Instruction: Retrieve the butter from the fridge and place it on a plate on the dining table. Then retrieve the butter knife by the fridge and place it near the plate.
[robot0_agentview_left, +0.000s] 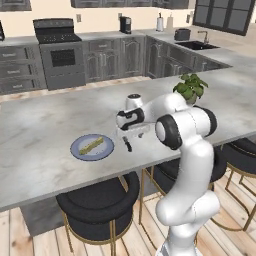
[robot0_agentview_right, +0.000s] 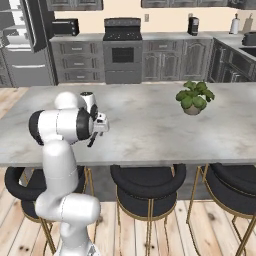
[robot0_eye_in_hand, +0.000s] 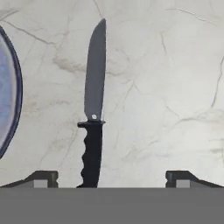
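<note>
now the end effector (robot0_eye_in_hand: 112, 178) is hovering with its fingers spread wide, gripping nothing. the butter knife (robot0_eye_in_hand: 94, 105) is lying flat on the tabletop (robot0_eye_in_hand: 166, 87) just beside the plate (robot0_eye_in_hand: 8, 92). it is likely handling light, stiff and thin, best pinched across the black handle.

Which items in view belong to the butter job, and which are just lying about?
Job items:
- butter, on the plate
- butter knife, flat on the dining table beside the plate
- fridge
- end effector, open over the knife

Lying about:
- potted plant
- stools
- stove
- toaster
- sink
</note>
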